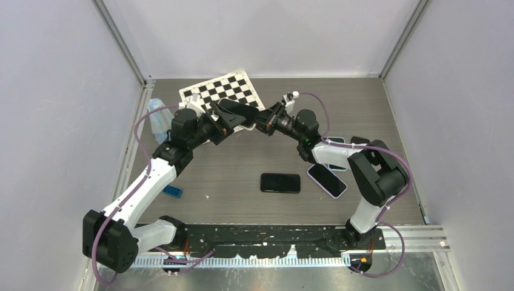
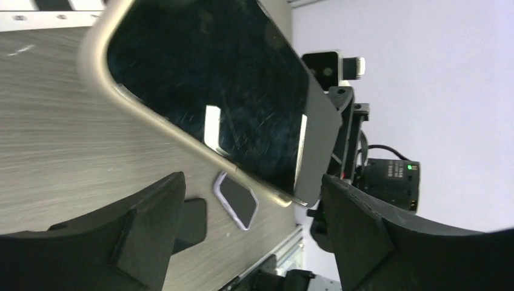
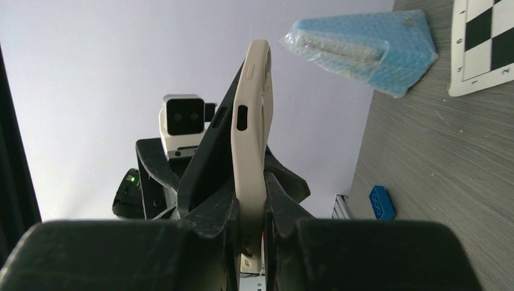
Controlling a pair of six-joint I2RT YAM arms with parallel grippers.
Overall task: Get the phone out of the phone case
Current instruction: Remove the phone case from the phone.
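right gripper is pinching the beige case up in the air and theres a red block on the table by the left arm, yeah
Not quite: the block is blue, not red, as the top external view shows. The rest holds: the right gripper is pinching the beige case in the air.

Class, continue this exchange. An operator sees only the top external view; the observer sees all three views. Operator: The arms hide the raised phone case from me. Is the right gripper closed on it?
Observer: Yes. The right gripper is shut on the edge of the beige case.
Operator: Is the phone partly out?
Observer: It looks so. In the right wrist view the black phone angles away from the case near the gripper.
Operator: And the left gripper?
Observer: The left gripper is open, its jaws wide apart, with the table showing through the gap. I cannot tell whether it touches the phone.
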